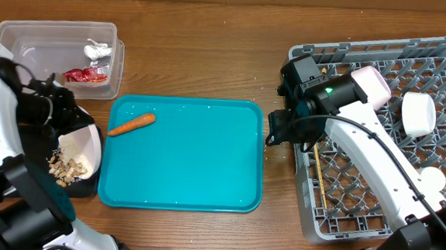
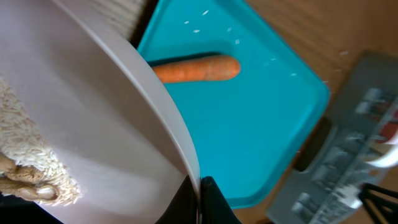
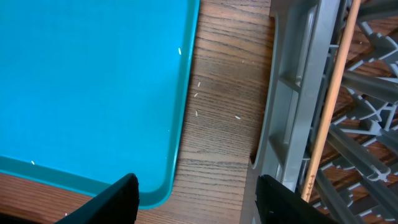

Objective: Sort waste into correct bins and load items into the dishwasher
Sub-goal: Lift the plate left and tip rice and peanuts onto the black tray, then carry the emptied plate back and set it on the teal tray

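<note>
The left tool is clamped shut on the rim of a white bowl, with one dark finger on either side of the thin edge. The bowl is tipped steeply over the black tray at the left end of the bench. White rice clings to the bowl's inner wall. Brown scraps lie mixed with more grains at its low lip, and I cannot tell whether they rest in the bowl or on the tray.

Behind them stands the clear tub, holding the red wrapper and, just beyond it, the crumpled white paper.

The teal tray fills the middle of the bench. The carrot lies alone near its back left corner, close to the tilted bowl but apart from it.

The right tool stands open and empty, its two black fingers wide apart. It hangs above the bare strip of wood between the teal tray and the dish rack, where a few stray grains are scattered.

A thin wooden chopstick lies on the lattice floor just inside the rack's near wall. Further in among the pegs sit three white dishes, well apart from one another, with the right arm crossing over the rack in front of them
</note>
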Motion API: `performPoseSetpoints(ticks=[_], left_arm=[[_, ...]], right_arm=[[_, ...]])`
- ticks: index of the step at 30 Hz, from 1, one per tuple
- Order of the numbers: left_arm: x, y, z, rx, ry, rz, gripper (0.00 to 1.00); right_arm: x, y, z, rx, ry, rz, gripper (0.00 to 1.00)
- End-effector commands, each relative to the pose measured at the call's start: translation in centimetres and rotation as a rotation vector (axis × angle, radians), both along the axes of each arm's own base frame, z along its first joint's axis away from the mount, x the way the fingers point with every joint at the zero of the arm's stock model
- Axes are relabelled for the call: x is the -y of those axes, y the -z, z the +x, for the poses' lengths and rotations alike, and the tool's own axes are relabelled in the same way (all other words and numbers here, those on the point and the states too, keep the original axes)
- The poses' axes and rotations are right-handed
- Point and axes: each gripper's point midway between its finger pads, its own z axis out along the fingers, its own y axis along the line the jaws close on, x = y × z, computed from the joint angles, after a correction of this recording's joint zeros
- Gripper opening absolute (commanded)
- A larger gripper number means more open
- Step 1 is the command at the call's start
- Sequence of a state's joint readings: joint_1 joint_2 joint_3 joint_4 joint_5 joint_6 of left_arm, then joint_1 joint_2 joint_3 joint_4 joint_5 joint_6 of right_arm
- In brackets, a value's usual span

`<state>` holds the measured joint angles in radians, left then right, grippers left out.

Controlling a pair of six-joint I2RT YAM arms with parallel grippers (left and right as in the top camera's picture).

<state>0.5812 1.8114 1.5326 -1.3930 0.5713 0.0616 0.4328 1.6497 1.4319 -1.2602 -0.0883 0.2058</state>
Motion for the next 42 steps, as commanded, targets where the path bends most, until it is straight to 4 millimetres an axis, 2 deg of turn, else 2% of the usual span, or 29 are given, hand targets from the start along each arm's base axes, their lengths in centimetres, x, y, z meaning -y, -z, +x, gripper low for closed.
performPoseSetpoints(ticks=[1,4,12,17,20,31,37,42], left_arm=[[-0.1,-3.6,1.4,0.209,-0.004,-0.116,0.04],[-0.9,-4.9,1.2,0.276,-0.056,-0.194,0.04],[-4.2,-6.5,-0.6,0.333,-0.201,-0.273,0.04],[-5.1,-7.9,-1.4,0.409,-0.24,-0.324,0.04],[-5.8,-8.0,-2.0,0.419,-0.262,-0.325,0.04],[-5.8,-8.0,-2.0,0.428,-0.252,-0.32,0.04],[-5.4,-9.7,-1.3,0.557,-0.216,-0.35,0.04],[-5.6,-8.3,-2.0,0.442,-0.247,-0.333,0.04]], right_arm=[[0.2,0.1,0.0,0.001,0.005,-0.009,0.63],[0.2,0.1,0.0,0.001,0.006,-0.009,0.63],[0.3,0.1,0.0,-0.001,0.008,-0.01,0.63],[0.3,0.1,0.0,-0.001,0.008,-0.01,0.63],[0.3,0.1,0.0,-0.001,0.008,-0.01,0.63],[0.3,0.2,0.0,-0.002,0.008,-0.01,0.63],[0.3,0.2,0.0,-0.002,0.008,-0.01,0.63],[0.3,0.1,0.0,-0.002,0.008,-0.01,0.63]])
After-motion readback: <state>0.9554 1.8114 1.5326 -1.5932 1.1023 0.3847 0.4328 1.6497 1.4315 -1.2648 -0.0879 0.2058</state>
